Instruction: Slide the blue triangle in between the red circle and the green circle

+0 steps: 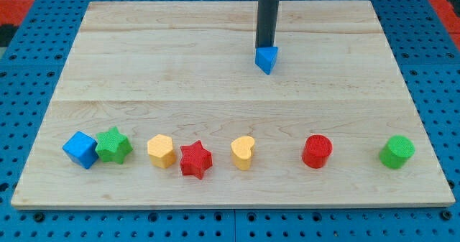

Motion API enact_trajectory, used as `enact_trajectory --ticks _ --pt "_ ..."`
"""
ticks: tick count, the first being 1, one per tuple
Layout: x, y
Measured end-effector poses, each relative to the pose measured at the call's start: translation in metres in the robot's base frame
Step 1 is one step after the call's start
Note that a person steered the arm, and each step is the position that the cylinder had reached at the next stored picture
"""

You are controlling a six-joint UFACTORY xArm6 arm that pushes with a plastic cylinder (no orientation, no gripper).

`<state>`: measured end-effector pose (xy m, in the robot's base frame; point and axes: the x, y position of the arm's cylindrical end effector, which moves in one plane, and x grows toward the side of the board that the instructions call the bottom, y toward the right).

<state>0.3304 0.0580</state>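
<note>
The blue triangle (267, 59) lies in the upper middle of the wooden board. My tip (264, 47) stands right at its top edge, touching it from the view's top. The red circle (316, 151) sits near the board's bottom edge, right of centre. The green circle (397, 151) sits further right on the same line, with a gap between the two. The triangle is well above them and to their left.
A row of blocks runs along the bottom: a blue cube (80, 149), a green star (113, 145), a yellow block (161, 151), a red star (195, 159) and a yellow heart (244, 152). The board (144, 62) rests on a blue pegboard.
</note>
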Motion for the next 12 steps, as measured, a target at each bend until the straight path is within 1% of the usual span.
enact_trajectory --ticks 1,3,5,6,7,9,10,12 --pt "0.021 0.000" --pt "0.078 0.008" --pt "0.124 0.038" --pt "0.124 -0.005" --pt "0.125 -0.017" --pt "0.151 0.004" --pt "0.153 0.043" --pt "0.179 0.081"
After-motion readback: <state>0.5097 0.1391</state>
